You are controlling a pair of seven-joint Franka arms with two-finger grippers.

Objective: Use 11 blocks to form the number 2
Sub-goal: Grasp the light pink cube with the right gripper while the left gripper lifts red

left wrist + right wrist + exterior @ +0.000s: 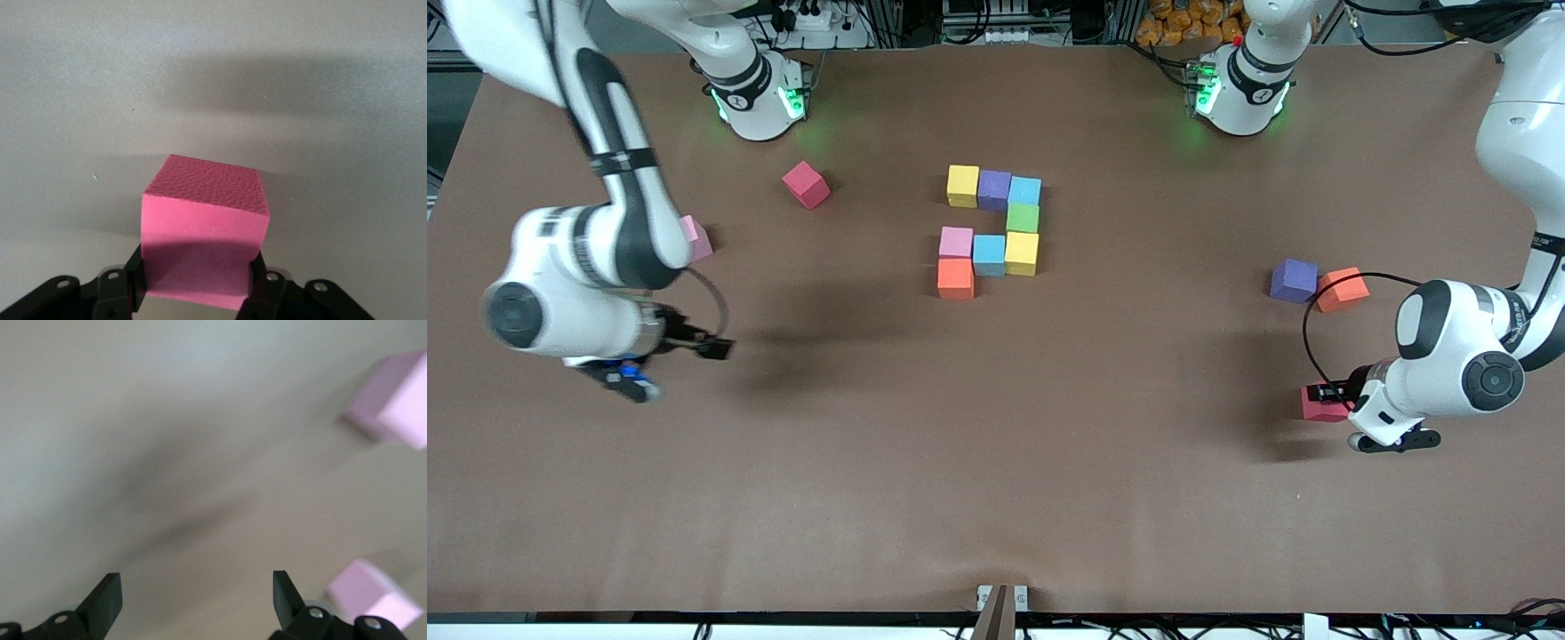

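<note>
Front view, starting at the right arm's end of the table: the right gripper (pixel 627 378) hangs over bare brown table (pixel 996 462) with its fingers spread wide and nothing between them. A pale pink block (pixel 696 238) peeks out by that arm, and a red block (pixel 807 184) lies near its base. In the middle sits the unfinished number 2 (pixel 991 231): eight cubes, a yellow, purple and blue row, green below, then pink, blue, yellow, and an orange one nearest the camera. Toward the left arm's end, a purple block (pixel 1294 280) touches an orange block (pixel 1343 289). The left gripper (pixel 1329 402) is closing around a pink-red block (pixel 1316 404).
</note>
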